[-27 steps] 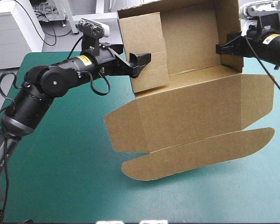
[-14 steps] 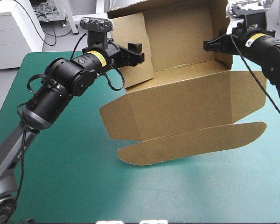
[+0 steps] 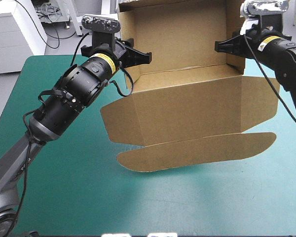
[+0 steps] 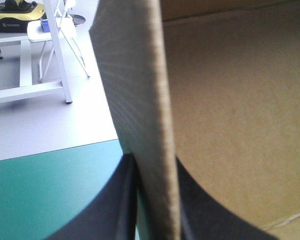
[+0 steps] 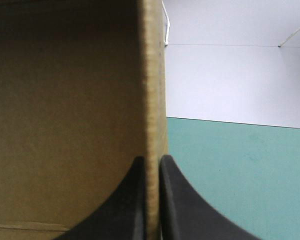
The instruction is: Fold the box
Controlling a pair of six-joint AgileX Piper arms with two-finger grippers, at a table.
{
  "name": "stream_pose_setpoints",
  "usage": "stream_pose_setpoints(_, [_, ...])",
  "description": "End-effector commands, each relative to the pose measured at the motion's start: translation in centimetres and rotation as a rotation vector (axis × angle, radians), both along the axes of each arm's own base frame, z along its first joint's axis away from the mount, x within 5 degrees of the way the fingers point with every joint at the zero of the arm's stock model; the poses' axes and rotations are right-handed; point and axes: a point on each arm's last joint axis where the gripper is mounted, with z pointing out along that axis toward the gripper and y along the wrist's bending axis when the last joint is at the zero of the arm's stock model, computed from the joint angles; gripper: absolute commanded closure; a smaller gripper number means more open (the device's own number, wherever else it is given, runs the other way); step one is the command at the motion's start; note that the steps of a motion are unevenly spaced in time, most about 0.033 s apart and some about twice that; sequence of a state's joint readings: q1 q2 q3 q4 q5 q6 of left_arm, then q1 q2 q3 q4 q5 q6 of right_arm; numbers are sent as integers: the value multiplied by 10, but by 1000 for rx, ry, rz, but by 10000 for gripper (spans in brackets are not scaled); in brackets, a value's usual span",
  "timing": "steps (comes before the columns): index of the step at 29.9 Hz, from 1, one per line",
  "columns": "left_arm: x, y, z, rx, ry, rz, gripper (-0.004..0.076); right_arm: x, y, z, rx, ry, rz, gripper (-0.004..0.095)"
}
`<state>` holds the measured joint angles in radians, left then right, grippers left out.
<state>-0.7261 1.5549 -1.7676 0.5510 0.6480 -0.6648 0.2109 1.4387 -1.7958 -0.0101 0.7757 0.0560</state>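
1. Over the table's (image 3: 64, 197) far half, in the high view, the box (image 3: 187, 98) is held up by both arms. Its back panel and two side walls are raised. A broad front panel slopes down toward the near edge and ends in a long curved flap (image 3: 197, 150) low over the teal-green cover; whether it touches cannot be told. The left gripper (image 3: 138, 55) is clamped on the left wall, and the right gripper (image 3: 226, 47) on the right wall.
2. Along the left wrist view, the left gripper (image 4: 155, 161) is seen pinched on a box (image 4: 230, 115) wall, which stands edge-on between the black fingers (image 4: 110, 205). The box's brown inside lies on one side of the wall and the table (image 4: 45, 185) on the other.
3. Along the right wrist view, the right gripper (image 5: 151, 160) is likewise all but closed on a box (image 5: 65, 125) wall seen edge-on. The table (image 5: 240, 175) is seen beside it.
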Motion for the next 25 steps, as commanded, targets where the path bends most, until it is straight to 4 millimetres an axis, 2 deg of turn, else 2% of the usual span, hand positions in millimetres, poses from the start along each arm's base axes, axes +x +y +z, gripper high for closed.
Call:
stream_pose_setpoints(1, [-20,-9,30,-123,-136,-125,731,-17,6,31,150,-163,49,905])
stream_pose_setpoints(6, [-11,-11,18,-44,-100,-81,731,-12,8,23,139,-109,50,907])
stream_pose_setpoints(9, [-1,-16,2,34,-53,-41,731,-1,11,7,110,-8,50,907])
stream_pose_setpoints(15, [20,-25,-27,186,-10,24,731,34,19,-42,31,234,59,908])
stream_pose_setpoints(19, [33,-34,-47,245,16,35,731,62,26,-84,-16,412,63,908])
stream_pose_setpoints(21, [40,-36,-59,254,69,47,728,73,29,-104,-31,492,63,908])
stream_pose_setpoints(25, [56,-32,-85,225,219,62,693,88,33,-131,-49,583,64,908])
